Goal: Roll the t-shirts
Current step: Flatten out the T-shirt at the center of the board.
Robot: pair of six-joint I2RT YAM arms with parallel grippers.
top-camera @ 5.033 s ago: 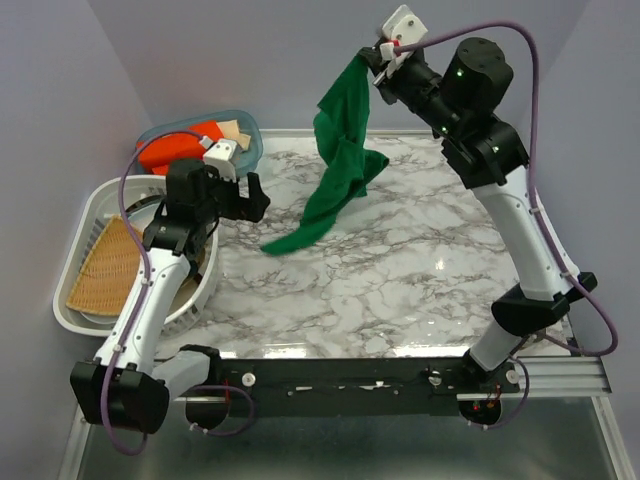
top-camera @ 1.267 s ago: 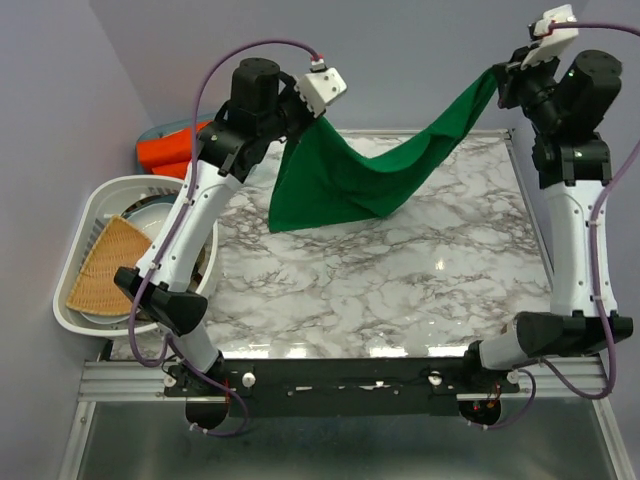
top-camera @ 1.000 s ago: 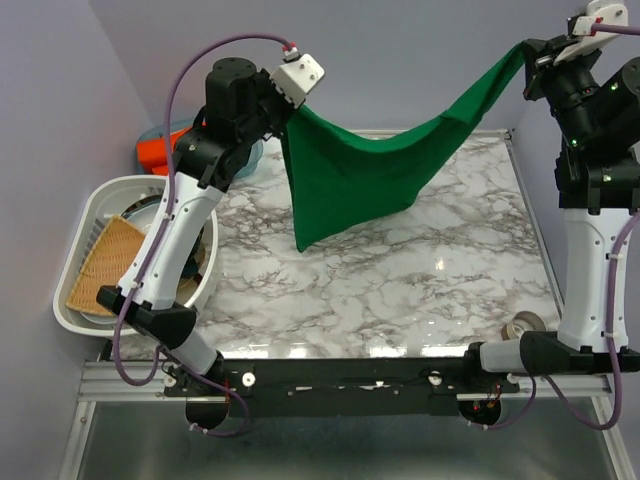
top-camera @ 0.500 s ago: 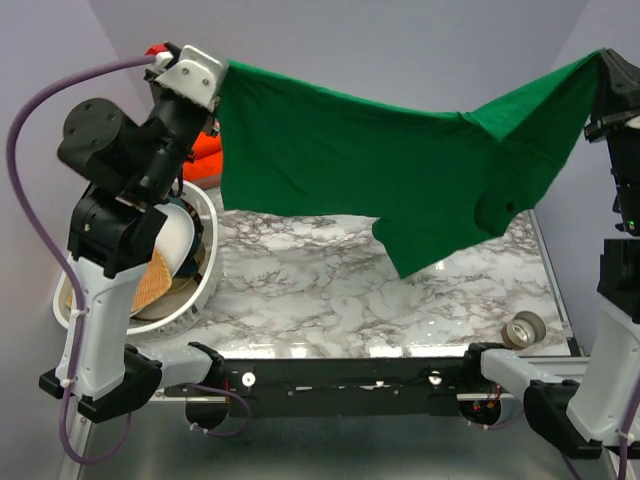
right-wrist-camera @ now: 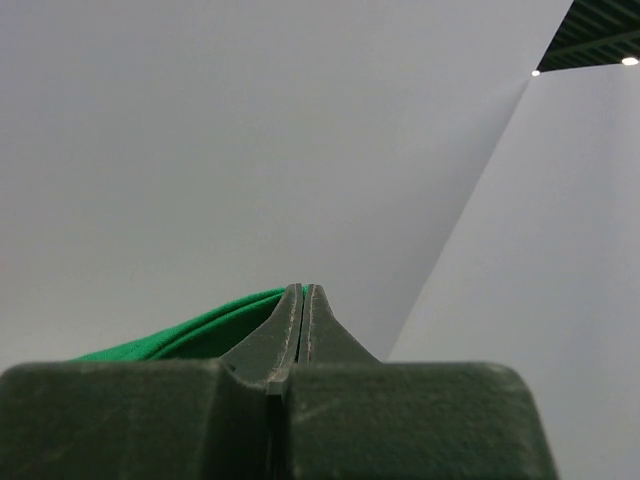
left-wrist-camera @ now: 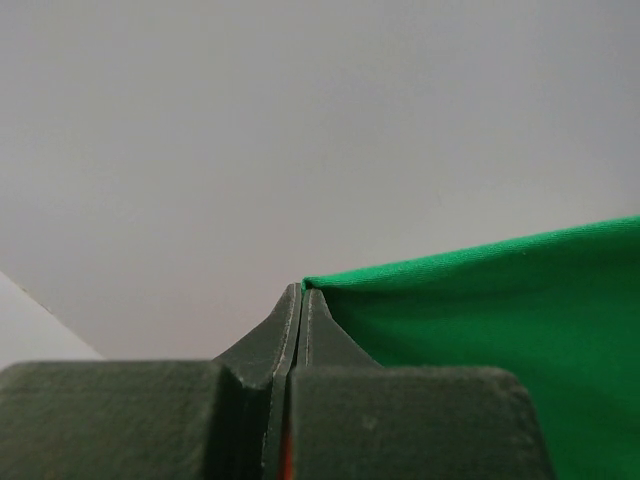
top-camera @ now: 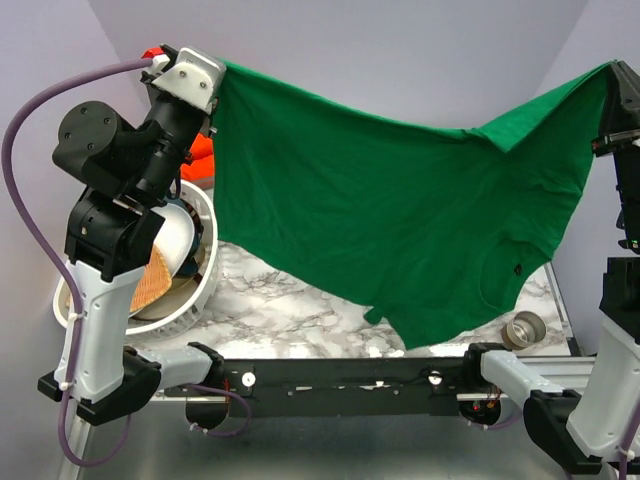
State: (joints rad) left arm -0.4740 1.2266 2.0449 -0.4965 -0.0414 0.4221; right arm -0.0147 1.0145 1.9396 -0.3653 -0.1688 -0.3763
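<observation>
A dark green t-shirt (top-camera: pixel 400 220) hangs spread wide in the air above the marble table (top-camera: pixel 270 305), stretched between both arms. My left gripper (top-camera: pixel 214 82) is shut on its upper left corner, and in the left wrist view the green cloth (left-wrist-camera: pixel 500 300) runs off to the right of the pinched fingertips (left-wrist-camera: pixel 302 290). My right gripper (top-camera: pixel 612 72) is shut on the upper right corner; the right wrist view shows green cloth (right-wrist-camera: pixel 200 335) left of the closed tips (right-wrist-camera: pixel 303 288). An orange-red t-shirt (top-camera: pixel 200 158) peeks out behind the left arm.
A white basket (top-camera: pixel 205 290) with a wicker piece (top-camera: pixel 155 280) stands at the left of the table. A roll of tape (top-camera: pixel 523 327) lies at the front right, just under the shirt's hanging hem. Grey walls surround the table.
The two arms rose and spread apart, pulling the green t-shirt from a hanging bunch into a wide sheet. In the last half second the shirt's lower part swung down toward the front.
</observation>
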